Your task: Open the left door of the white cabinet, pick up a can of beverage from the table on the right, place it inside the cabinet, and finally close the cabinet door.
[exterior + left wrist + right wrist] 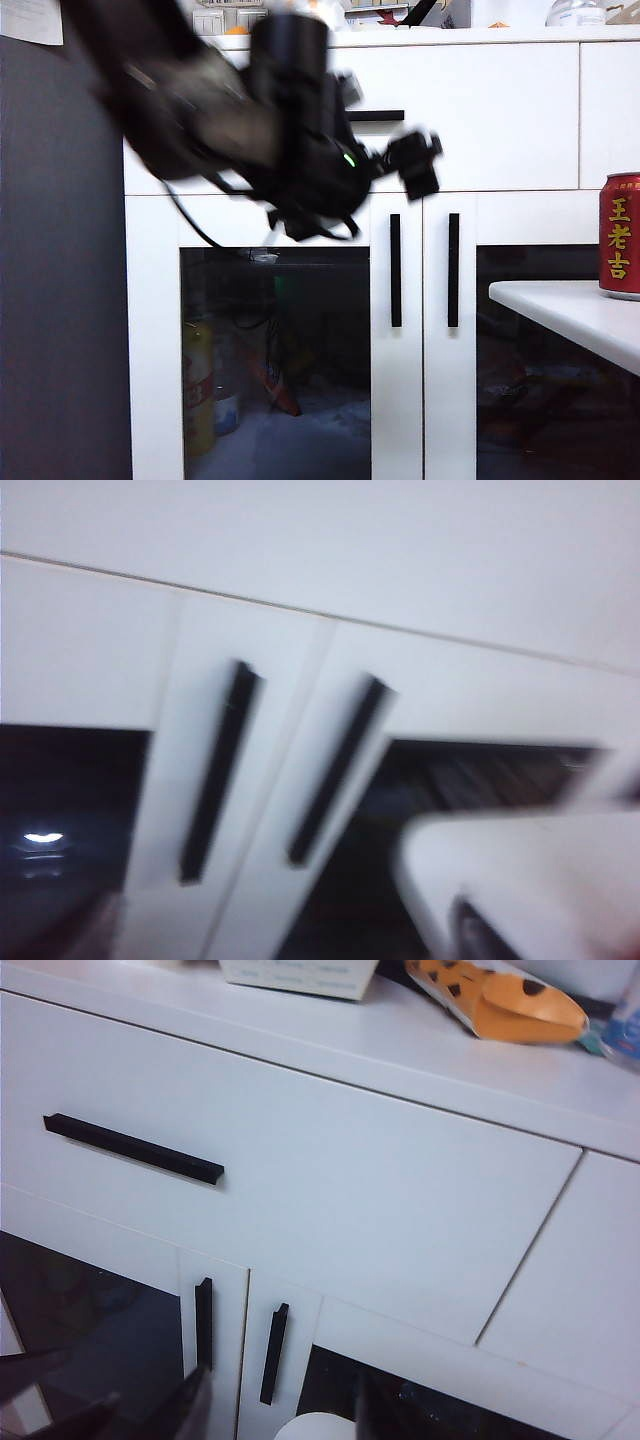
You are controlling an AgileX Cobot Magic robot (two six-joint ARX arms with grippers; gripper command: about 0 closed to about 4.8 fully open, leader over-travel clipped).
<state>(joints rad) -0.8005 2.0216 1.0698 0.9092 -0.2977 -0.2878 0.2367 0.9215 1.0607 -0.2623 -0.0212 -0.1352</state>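
Observation:
The white cabinet [500,120] fills the background, and its left door [275,360] stands shut, its black bar handle [395,270] along the right edge. My left gripper [415,165] is a motion-blurred dark shape in front of the drawer above that handle; how its jaws stand is lost in the blur. The left wrist view shows the handle [218,770] ahead, apart from it. The red can of beverage [620,235] stands upright on the white table [570,315] at right. My right gripper [282,1392] is open and empty, its dark fingers [196,1400] facing the door handle [204,1323].
The right door's handle [453,270] sits just beside the left one. A drawer handle [133,1148] runs above the doors. A white box [300,975] and an orange packet [500,1000] lie on the cabinet top. A dark grey wall [60,300] flanks the cabinet's left.

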